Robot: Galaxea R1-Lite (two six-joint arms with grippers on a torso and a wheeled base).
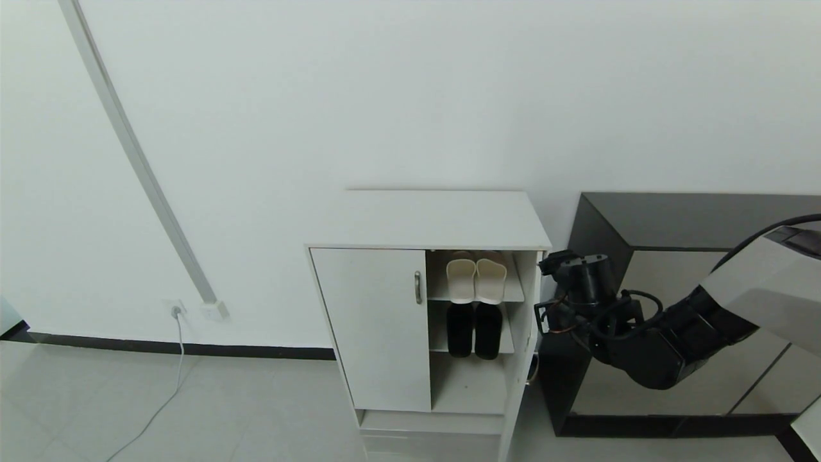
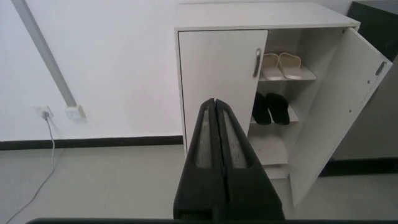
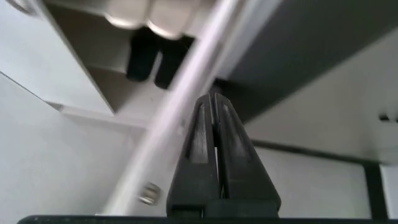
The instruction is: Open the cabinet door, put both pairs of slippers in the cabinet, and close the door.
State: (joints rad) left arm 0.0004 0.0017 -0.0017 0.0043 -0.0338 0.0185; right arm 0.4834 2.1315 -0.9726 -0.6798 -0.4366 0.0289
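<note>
Right wrist view had the right gripper [image 3: 214, 99] pinched shut, empty, just beside the open door [image 2: 336, 118]. The left gripper [image 2: 214, 106] was likewise shut, well apart. Inside the cabinet [image 1: 436, 218] sat pale slippers [image 1: 476, 280] and black slippers [image 1: 473, 330]. The door seemed light, stiff, free-swinging; push its outer face near the handle [image 2: 380, 67].

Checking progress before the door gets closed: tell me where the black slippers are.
In the head view, the black slippers sit on the middle shelf in the open right side of the cabinet, directly below the beige slippers.
</note>
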